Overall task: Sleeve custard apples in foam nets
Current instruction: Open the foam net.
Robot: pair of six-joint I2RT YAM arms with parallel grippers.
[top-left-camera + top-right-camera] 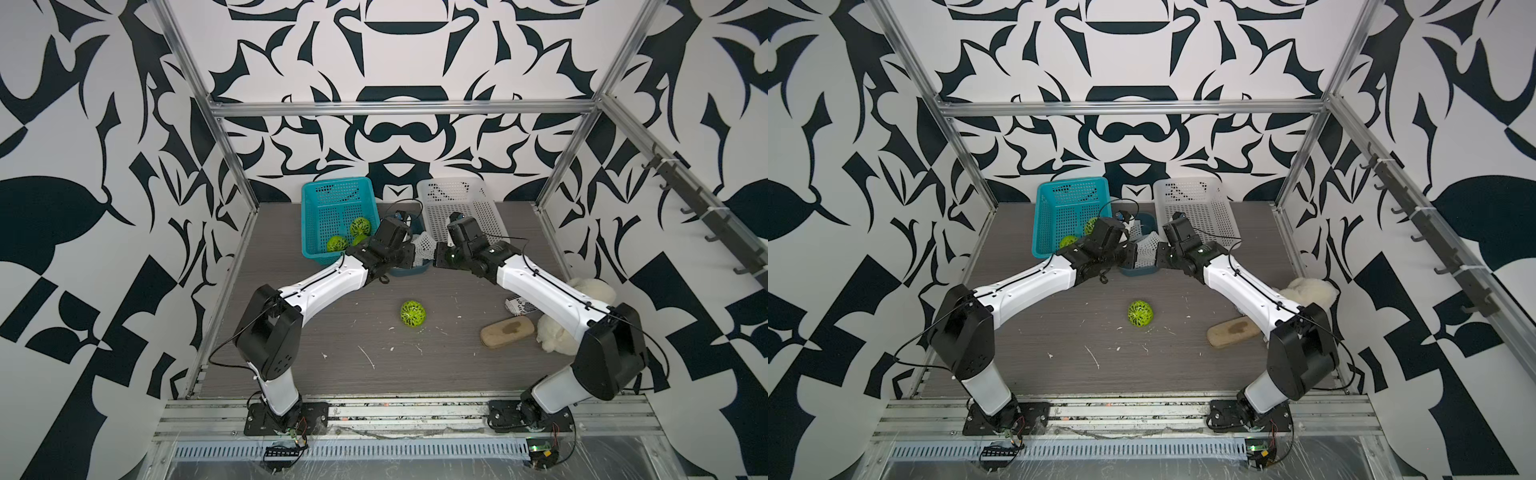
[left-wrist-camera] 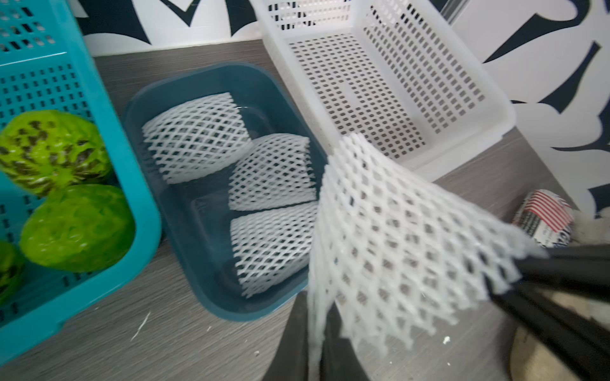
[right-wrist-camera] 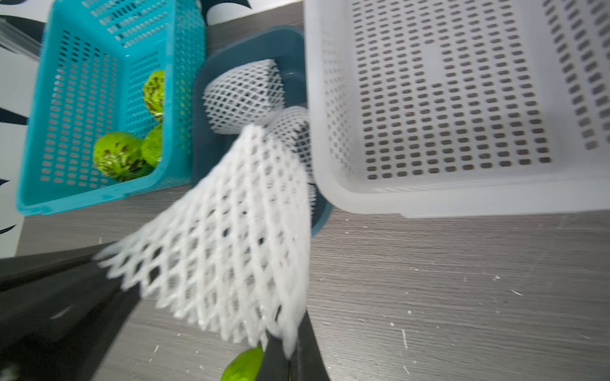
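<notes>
A white foam net hangs stretched between my two grippers above the dark blue tray. My left gripper is shut on one edge of it, my right gripper on the opposite edge. Three more foam nets lie in the tray. One custard apple sits alone mid-table. Three custard apples rest in the teal basket.
A white perforated basket stands right of the tray, with nothing in it. At the right, under my right arm, lie a tan brush, a cream plush toy and a crumpled printed packet. White foam crumbs dot the table.
</notes>
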